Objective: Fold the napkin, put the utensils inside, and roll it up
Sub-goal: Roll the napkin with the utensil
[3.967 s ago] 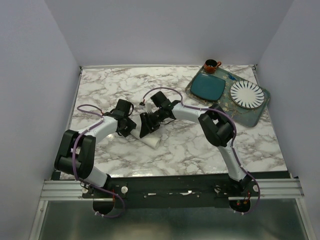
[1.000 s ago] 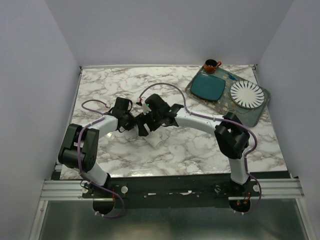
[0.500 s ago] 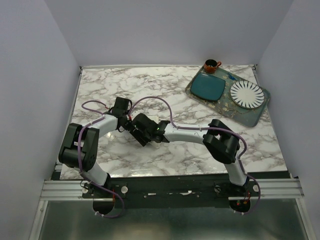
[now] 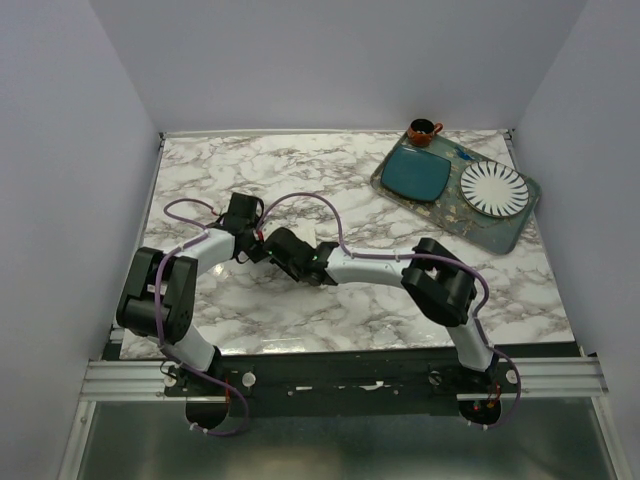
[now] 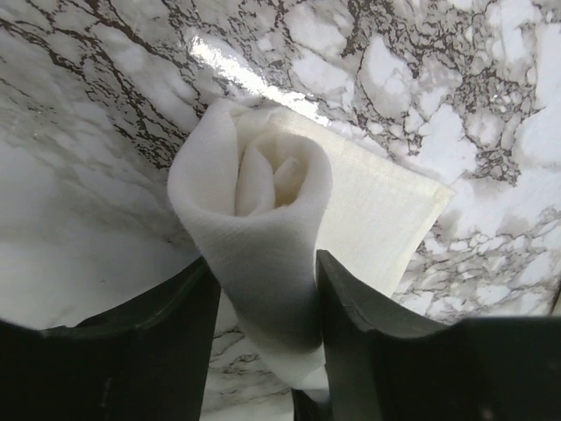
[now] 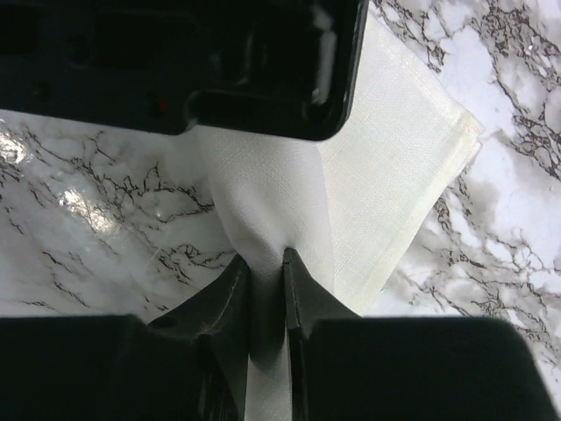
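Right gripper: fingers nearly together, pinching a thin fold of the napkin. Left gripper: fingers moderately apart, pressed against both sides of the rolled end of the cloth, which fills the gap. Napkin lies on the marble table, left of centre, rolled into a tube with one flat corner spread beside it. Both grippers meet over it.

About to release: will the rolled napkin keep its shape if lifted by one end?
Probably floppy: the napkin bunches thin where the right gripper pinches it. It looks loosely coiled with a free flap, so it may unroll.
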`<state>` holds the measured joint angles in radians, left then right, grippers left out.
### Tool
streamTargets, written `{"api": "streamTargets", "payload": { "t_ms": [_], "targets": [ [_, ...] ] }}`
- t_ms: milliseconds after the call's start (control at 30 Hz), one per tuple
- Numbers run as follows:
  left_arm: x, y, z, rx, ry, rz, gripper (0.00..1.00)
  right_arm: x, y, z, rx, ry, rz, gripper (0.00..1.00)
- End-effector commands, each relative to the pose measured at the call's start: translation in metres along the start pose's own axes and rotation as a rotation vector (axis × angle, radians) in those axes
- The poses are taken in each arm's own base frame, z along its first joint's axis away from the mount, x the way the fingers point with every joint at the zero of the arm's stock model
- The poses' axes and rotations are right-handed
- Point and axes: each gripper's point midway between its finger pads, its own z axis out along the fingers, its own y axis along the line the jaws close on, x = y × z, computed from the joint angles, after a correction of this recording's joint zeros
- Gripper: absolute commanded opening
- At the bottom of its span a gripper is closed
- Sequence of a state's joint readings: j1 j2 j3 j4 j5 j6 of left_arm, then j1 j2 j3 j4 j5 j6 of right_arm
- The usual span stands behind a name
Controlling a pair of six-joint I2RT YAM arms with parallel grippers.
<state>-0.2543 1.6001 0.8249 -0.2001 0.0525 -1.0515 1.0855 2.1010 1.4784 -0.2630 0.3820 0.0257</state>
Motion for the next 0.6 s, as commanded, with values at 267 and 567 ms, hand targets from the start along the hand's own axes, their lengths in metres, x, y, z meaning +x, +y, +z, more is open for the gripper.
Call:
{"api": "streamTargets", "payload": {
  "t_ms": [267,567],
  "targets": [
    [-0.017,0.013,-0.047,0.008,-0.080,0.120,0.75,-0.006,0.022,-0.013,-0.503,0.096,0.338,0.18],
    [-0.005,-0.017,-0.054,0.173,-0.017,0.112,0.72,-0.006,0.023,-0.017,-1.037,0.277,0.742,0.18]
  ]
}}
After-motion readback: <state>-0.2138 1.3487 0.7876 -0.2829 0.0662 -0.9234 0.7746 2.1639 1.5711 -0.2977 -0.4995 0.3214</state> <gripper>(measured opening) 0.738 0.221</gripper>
